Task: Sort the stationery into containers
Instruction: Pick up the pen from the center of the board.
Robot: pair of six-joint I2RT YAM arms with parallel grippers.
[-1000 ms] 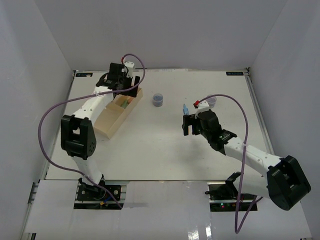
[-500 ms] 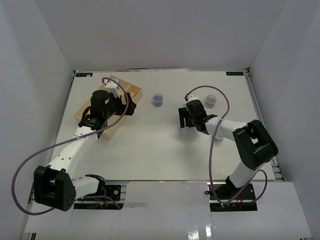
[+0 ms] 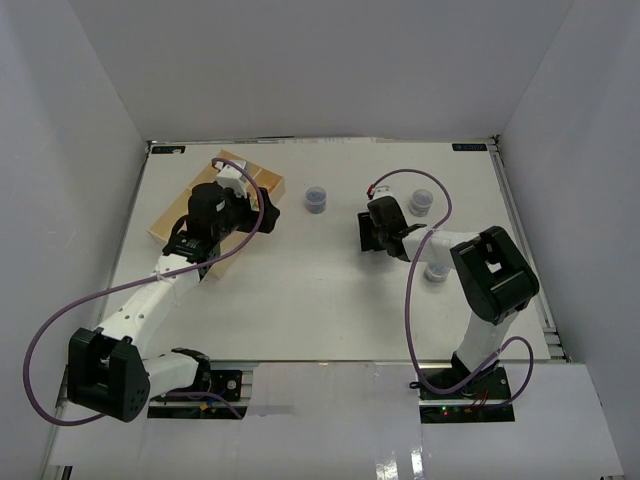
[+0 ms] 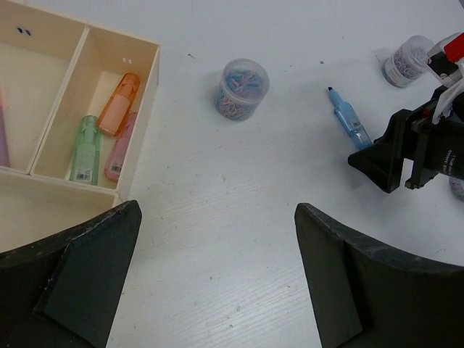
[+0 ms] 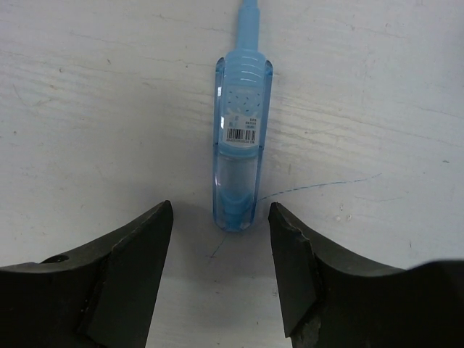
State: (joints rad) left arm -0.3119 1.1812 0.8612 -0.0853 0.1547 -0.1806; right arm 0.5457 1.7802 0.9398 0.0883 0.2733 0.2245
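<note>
The blue marker (image 5: pixel 239 145) lies flat on the white table, also in the left wrist view (image 4: pixel 349 125). My right gripper (image 5: pixel 220 210) is open and empty, low over the table, its jaws on either side of the marker's near end without touching; it shows in the top view (image 3: pixel 371 230). My left gripper (image 4: pixel 217 210) is open and empty above bare table, right of the cream tray (image 4: pixel 148 87), also in the top view (image 3: pixel 262 212). In one tray compartment lie an orange marker (image 4: pixel 120 113), a green marker (image 4: pixel 85 148) and a pink marker (image 4: pixel 119 145).
Three small round jars stand on the table: one in the middle back (image 3: pixel 316 198), one right of my right gripper (image 3: pixel 422 203), one nearer by the right arm (image 3: pixel 436 270). The tray (image 3: pixel 242 166) lies partly under my left arm. White walls enclose the table.
My left gripper has drawn back from over the tray's far end to the table beside it. My right gripper has moved forward up to the blue marker's end.
</note>
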